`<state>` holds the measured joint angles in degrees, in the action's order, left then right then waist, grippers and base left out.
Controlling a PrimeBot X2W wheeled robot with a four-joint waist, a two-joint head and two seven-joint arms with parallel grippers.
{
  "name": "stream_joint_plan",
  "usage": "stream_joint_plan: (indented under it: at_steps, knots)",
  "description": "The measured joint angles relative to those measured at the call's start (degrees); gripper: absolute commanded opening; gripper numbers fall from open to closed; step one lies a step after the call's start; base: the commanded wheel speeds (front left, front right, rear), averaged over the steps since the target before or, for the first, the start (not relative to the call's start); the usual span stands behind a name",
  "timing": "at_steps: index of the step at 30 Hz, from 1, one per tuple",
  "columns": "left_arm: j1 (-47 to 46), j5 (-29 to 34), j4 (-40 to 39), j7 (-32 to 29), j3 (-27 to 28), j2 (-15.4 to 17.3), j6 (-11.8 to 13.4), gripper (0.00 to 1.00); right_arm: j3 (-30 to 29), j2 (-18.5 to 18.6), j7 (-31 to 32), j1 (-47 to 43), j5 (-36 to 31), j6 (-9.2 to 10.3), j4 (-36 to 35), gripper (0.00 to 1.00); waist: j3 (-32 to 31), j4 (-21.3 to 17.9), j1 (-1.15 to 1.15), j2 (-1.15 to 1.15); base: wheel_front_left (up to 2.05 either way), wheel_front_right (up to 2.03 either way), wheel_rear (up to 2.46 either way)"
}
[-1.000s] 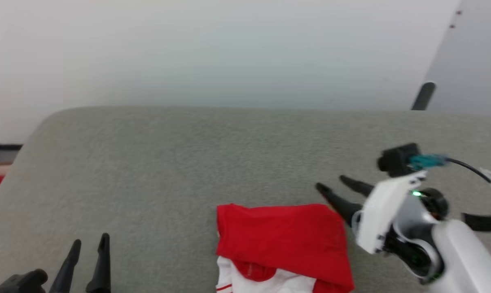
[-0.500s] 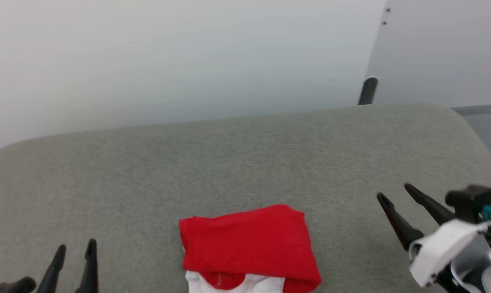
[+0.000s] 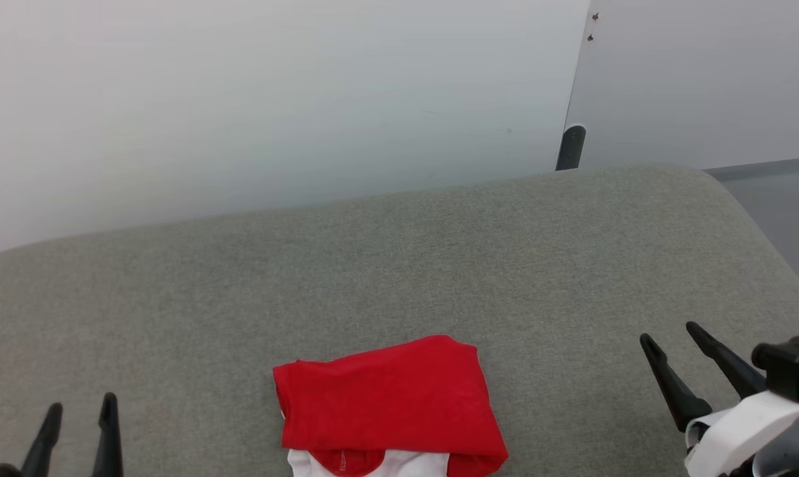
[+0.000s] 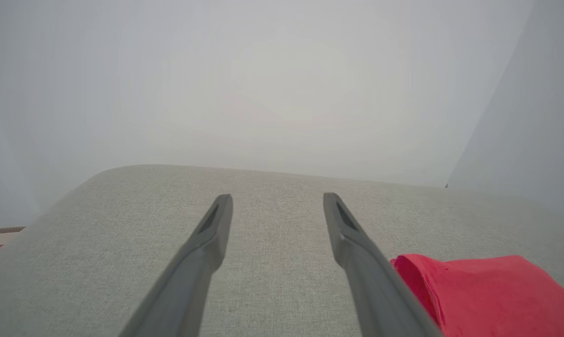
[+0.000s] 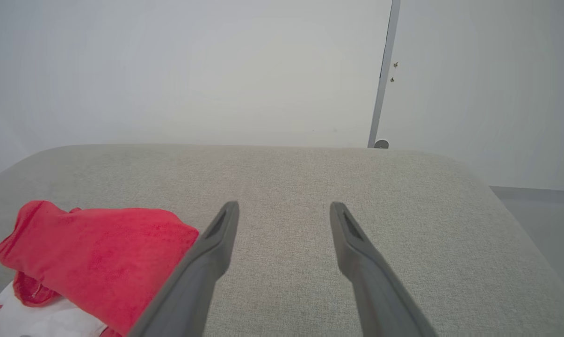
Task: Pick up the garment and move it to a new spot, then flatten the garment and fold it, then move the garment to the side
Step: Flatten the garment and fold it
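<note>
Pulled back since a second earlier, from just beside a red corner of garment (image 3: 386, 391) to well clear of it at lower right of head view: right gripper (image 3: 668, 331). Shifted as a whole over the same interval, through swing of the view itself; no travel of cloth to be read from that.

Shows both pairs of jaws spread wide and holding nothing, with left gripper (image 3: 83, 401) at lower left. Shows garment folded on grey cushion (image 3: 373, 265), red layer uppermost, white panel peeking out at near edge and cut by bottom of head view.

Long axis across head view, left to right, hence one short end facing each gripper. Placed between the two and apart from both: to right of left jaws in left wrist view, to left of right jaws in right wrist view. Gaps nearly equal, right perhaps slightly smaller; too close to call with confidence.

Judged as fold done, shift to side outstanding or possibly just made. For such a shift, calls for inward approach along long axis to a short end, then closure on all stacked layers there. Risk: catching top red layer alone and undoing fold.
</note>
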<state>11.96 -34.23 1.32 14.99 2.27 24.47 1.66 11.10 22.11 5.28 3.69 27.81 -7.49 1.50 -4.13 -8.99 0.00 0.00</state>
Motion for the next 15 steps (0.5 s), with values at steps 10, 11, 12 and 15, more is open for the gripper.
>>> stream_joint_plan:
  at_steps: [10,11,12,15]
  knots:
    - [1.37,3.31,-0.03,0.0,5.1,-2.56,-2.11,1.0,-3.34,-0.9,-0.47,-2.55,-0.75,0.0,-0.59,1.0,-0.17,1.46,0.0,0.0,0.0,0.0,0.0]
    - [1.45,3.49,-0.01,0.0,5.56,-2.79,-2.27,1.0,-3.63,-0.98,-0.44,-2.69,-0.89,0.0,-0.69,1.0,-0.19,1.64,0.0,0.0,0.0,0.0,0.0]
    - [1.59,3.63,-0.01,0.0,6.12,-3.02,-2.57,1.0,-3.98,-1.11,-0.4,-2.96,-1.01,0.0,-0.81,1.0,-0.22,1.83,0.0,0.0,0.0,0.0,0.0]
    - [2.22,4.19,0.02,0.0,7.48,-3.61,-3.18,1.0,-4.77,-1.59,-0.21,-3.5,-1.29,0.0,-1.04,1.0,-0.32,2.38,0.0,0.0,0.0,0.0,0.0]
